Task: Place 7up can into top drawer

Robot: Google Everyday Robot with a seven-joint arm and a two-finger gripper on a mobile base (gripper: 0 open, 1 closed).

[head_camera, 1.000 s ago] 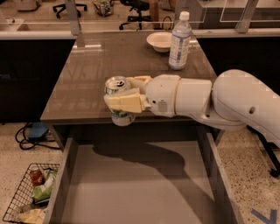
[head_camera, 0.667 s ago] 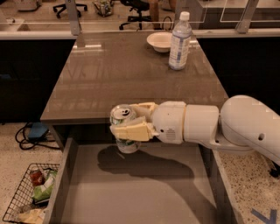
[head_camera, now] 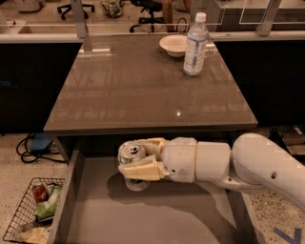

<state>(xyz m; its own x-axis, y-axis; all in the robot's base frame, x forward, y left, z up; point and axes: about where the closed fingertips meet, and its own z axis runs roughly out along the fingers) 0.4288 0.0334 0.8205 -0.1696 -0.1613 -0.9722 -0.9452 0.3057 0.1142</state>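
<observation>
The glossy grey-brown tabletop [head_camera: 138, 90] is mostly bare and catches soft reflections. Behind its far edge are office chairs [head_camera: 74, 7] and a long counter, and the floor is pale and speckled. A shallow white bowl [head_camera: 174, 44] sits at the far edge, and a tall clear plastic water bottle with a white cap [head_camera: 195, 45] stands upright just beside it, toward the far right corner.

Below the near edge the wide grey-brown top drawer [head_camera: 157, 219] stands pulled out, its flat bottom showing only shadow. The small white-and-green 7up can [head_camera: 130, 151] is upright above the drawer's back part, just under the table's near edge. The cream two-finger gripper [head_camera: 134, 161] is clamped around it, reaching in from the right on a bulky white arm [head_camera: 267, 167].

On the floor off the near left corner, a wire basket [head_camera: 19, 220] holds crumpled packets. Most of the drawer in front of the can is open.
</observation>
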